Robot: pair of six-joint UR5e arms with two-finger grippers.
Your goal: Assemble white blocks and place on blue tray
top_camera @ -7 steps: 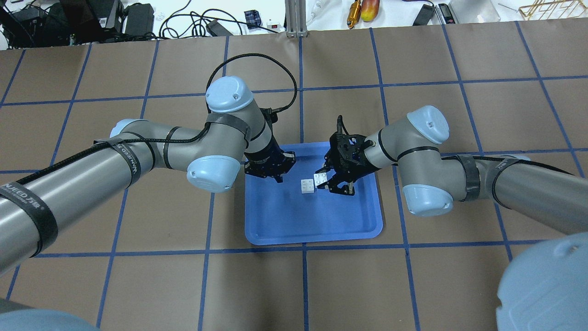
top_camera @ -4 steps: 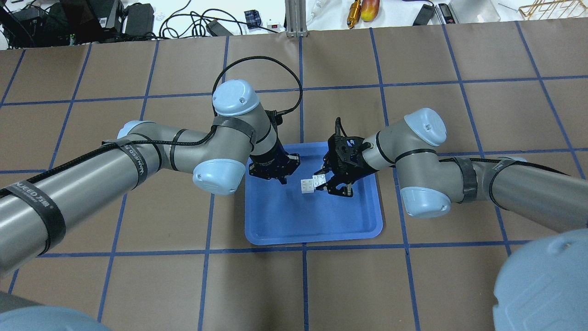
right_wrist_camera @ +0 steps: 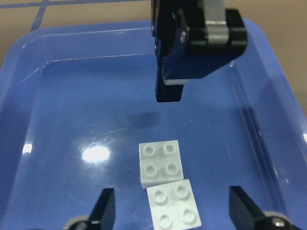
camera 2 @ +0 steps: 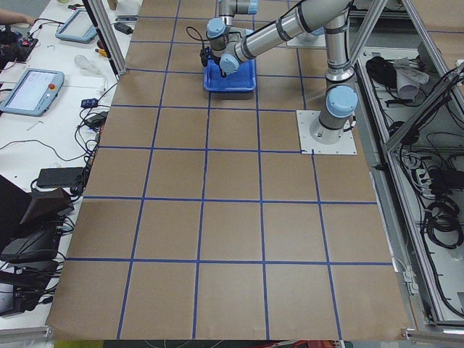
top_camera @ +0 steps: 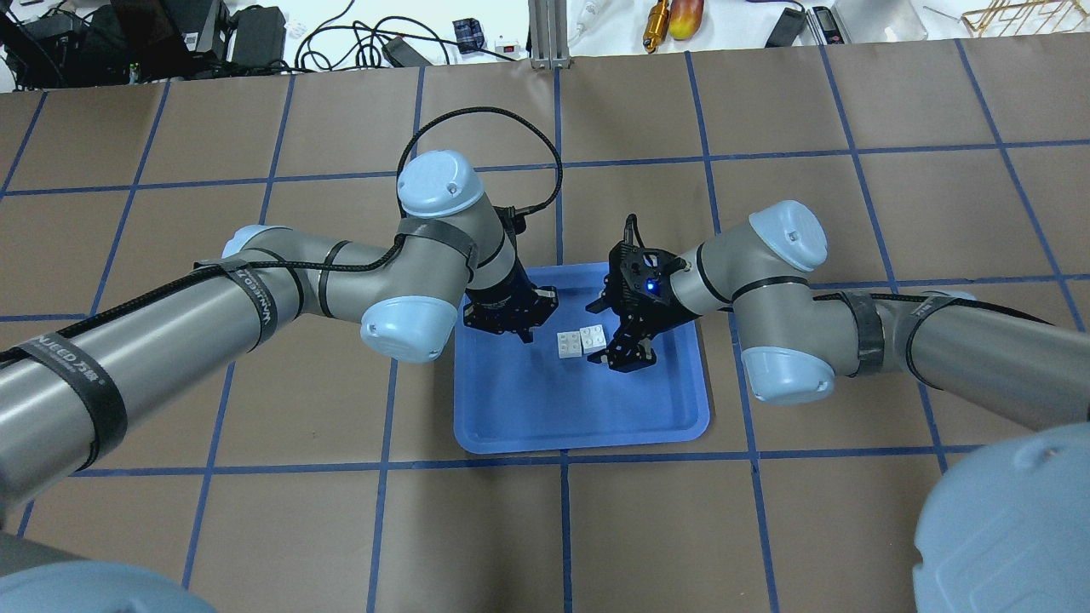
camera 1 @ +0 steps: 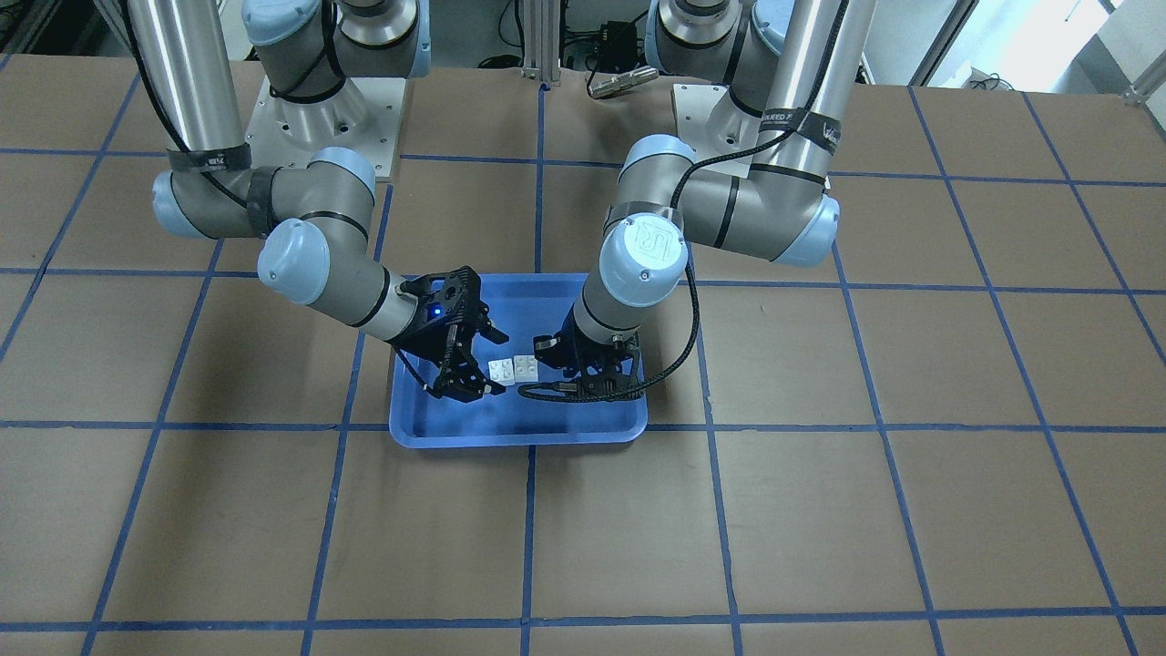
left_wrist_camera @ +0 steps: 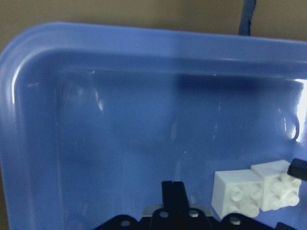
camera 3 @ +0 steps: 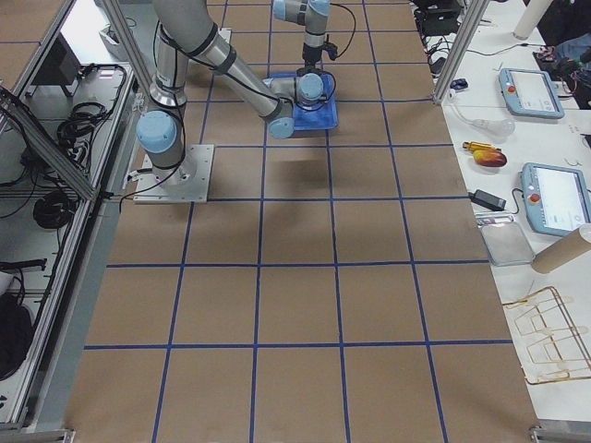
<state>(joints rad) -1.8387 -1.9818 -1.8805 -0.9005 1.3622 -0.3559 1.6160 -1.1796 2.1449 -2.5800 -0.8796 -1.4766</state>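
White blocks (top_camera: pixel 582 340) lie touching but skewed on the blue tray (top_camera: pixel 545 426), so the open right gripper (right_wrist_camera: pixel 171 208) straddling one should square to its flat sides before closing, the closed, empty left gripper (top_camera: pixel 524 328) standing clear of the other.

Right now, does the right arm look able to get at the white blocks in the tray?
Probably yes. The right end effector hangs open right at the white blocks, with nothing between; the left end effector sits on their far side.
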